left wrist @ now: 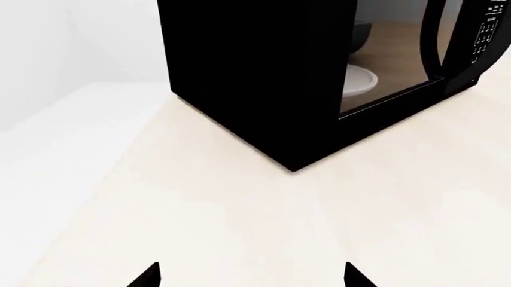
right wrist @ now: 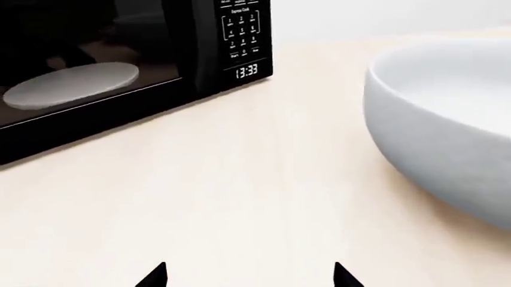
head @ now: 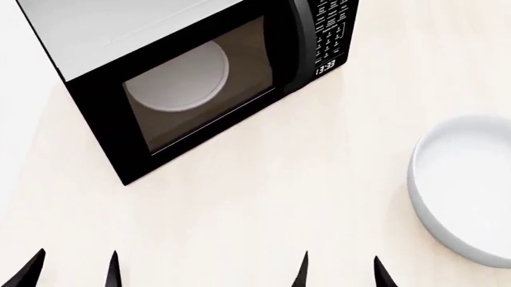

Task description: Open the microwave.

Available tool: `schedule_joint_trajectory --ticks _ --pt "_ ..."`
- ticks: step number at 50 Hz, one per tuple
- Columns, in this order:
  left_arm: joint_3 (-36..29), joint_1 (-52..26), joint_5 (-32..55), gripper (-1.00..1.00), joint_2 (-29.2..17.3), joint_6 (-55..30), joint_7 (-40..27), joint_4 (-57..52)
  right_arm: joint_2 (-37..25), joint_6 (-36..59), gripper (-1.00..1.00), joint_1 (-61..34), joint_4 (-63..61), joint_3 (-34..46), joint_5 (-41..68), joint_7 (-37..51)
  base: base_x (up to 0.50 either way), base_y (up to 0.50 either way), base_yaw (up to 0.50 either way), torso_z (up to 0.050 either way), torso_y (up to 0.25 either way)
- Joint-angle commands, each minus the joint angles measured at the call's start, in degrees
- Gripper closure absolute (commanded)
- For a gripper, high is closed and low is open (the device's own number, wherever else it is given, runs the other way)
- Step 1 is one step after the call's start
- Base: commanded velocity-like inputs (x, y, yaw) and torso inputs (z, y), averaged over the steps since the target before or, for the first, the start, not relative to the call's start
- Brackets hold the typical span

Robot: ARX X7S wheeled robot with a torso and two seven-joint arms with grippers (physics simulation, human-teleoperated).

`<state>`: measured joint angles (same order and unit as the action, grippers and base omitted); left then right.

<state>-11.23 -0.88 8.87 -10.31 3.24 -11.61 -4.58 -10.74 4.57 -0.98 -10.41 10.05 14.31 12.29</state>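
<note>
Only the spread tips of the left fingers [head: 36, 266] and right fingers [head: 302, 272] show, well short of the shut microwave [head: 200, 78] on the table [head: 264, 197].

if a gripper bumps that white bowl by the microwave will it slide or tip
Probably slide: the bowl looks wide and low, sitting flat on the smooth counter. Tipping seems unlikely unless its rim is pressed down. Its thick wall suggests stiff, ceramic-like, possibly chippable.

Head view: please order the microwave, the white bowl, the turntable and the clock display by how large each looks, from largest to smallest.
1. microwave, largest, though cropped at the top edge.
2. white bowl, cut off at the right edge and nearer the camera, so its look may flatter it.
3. turntable, seen through the door window.
4. clock display, smallest.
</note>
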Motion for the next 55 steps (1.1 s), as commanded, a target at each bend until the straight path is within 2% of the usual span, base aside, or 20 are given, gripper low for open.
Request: schedule_joint_trajectory --ticks 1,17,28,40,55 --pt "0.0 -0.1 2.2 -1.00 -0.1 -2.4 -0.7 4.3 -2.2 11.7 -1.00 -2.9 -9.2 -0.1 6.6 1.4 0.00 0.00 0.00 0.000 0.000" --pt "0.1 1.0 3.7 -1.00 -1.1 -2.3 -0.9 1.3 -5.4 24.0 -1.00 -15.3 -13.9 0.3 8.8 2.7 0.00 0.00 0.00 -0.001 -0.003" --pt "0.0 2.4 4.5 -1.00 -1.9 -3.2 -1.4 -2.5 -6.4 29.5 -1.00 -25.0 -10.7 0.8 9.9 1.8 0.00 0.00 0.00 0.000 -0.001" --pt "-0.6 3.5 5.0 -1.00 -2.7 -4.1 -2.2 -6.8 -6.1 31.5 -1.00 -31.5 -4.8 1.6 10.8 -0.2 0.00 0.00 0.00 -0.001 -0.001" --pt "-1.0 3.5 5.3 -1.00 -3.0 -3.6 -2.5 -7.3 -5.6 32.3 -1.00 -37.8 1.2 3.4 10.5 -1.9 0.00 0.00 0.00 0.000 0.000"
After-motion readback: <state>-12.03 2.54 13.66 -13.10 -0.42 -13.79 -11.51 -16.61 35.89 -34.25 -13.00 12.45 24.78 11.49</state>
